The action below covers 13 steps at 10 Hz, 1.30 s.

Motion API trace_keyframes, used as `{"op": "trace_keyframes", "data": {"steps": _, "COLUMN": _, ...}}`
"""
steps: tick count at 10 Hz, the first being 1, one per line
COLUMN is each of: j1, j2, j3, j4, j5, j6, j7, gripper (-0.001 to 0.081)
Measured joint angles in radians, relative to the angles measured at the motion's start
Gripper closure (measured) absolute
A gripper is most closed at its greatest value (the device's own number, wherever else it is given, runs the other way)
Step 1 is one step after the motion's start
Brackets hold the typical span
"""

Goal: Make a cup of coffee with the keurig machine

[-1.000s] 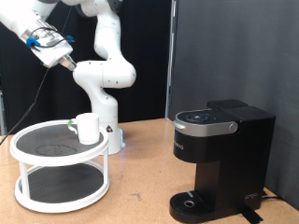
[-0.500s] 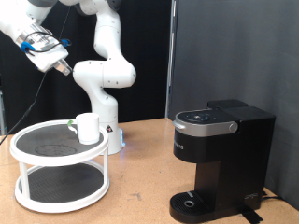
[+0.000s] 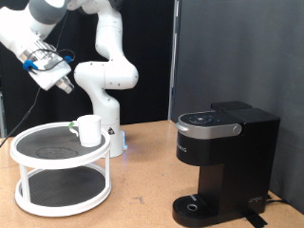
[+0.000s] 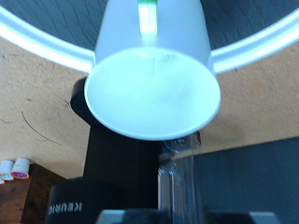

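Note:
The cup is a white mug standing upright near the right rim of the top shelf of a white two-tier round stand. My gripper hangs in the air above and to the exterior view's left of the cup, apart from it, with nothing seen between its fingers. In the wrist view the cup fills the middle, open mouth toward the camera, and looks empty. The keurig machine, black with its lid down, stands at the exterior view's right; its dark body also shows in the wrist view.
A small green mark shows on the cup's handle. The arm's white base rises just behind the stand. Small white and pink pods lie on the wooden table. A black curtain backs the scene.
My gripper has come down, closer to the cup. The cup, stand and machine have not moved.

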Motion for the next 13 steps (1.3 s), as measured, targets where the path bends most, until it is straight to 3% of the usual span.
{"op": "trace_keyframes", "data": {"steps": 1, "j1": -0.001, "j2": 0.001, "j3": -0.001, "j4": -0.025, "j5": 0.0, "j6": 0.045, "j7": -0.012, "gripper": 0.0806}}
{"op": "trace_keyframes", "data": {"steps": 3, "j1": -0.002, "j2": 0.005, "j3": -0.004, "j4": -0.063, "j5": -0.003, "j6": 0.107, "j7": -0.023, "gripper": 0.0534}}
{"op": "trace_keyframes", "data": {"steps": 4, "j1": -0.002, "j2": 0.01, "j3": -0.005, "j4": -0.078, "j5": -0.007, "j6": 0.132, "j7": -0.025, "gripper": 0.0534}}
{"op": "trace_keyframes", "data": {"steps": 6, "j1": -0.002, "j2": 0.023, "j3": -0.009, "j4": -0.103, "j5": -0.012, "j6": 0.171, "j7": -0.038, "gripper": 0.0206}}
{"op": "trace_keyframes", "data": {"steps": 7, "j1": -0.002, "j2": 0.034, "j3": -0.011, "j4": -0.112, "j5": -0.013, "j6": 0.19, "j7": -0.046, "gripper": 0.0206}}
{"op": "trace_keyframes", "data": {"steps": 8, "j1": -0.002, "j2": 0.046, "j3": -0.013, "j4": -0.124, "j5": -0.013, "j6": 0.211, "j7": -0.055, "gripper": 0.0095}}
{"op": "trace_keyframes", "data": {"steps": 13, "j1": -0.002, "j2": 0.083, "j3": -0.027, "j4": -0.17, "j5": -0.013, "j6": 0.255, "j7": -0.121, "gripper": 0.0072}}
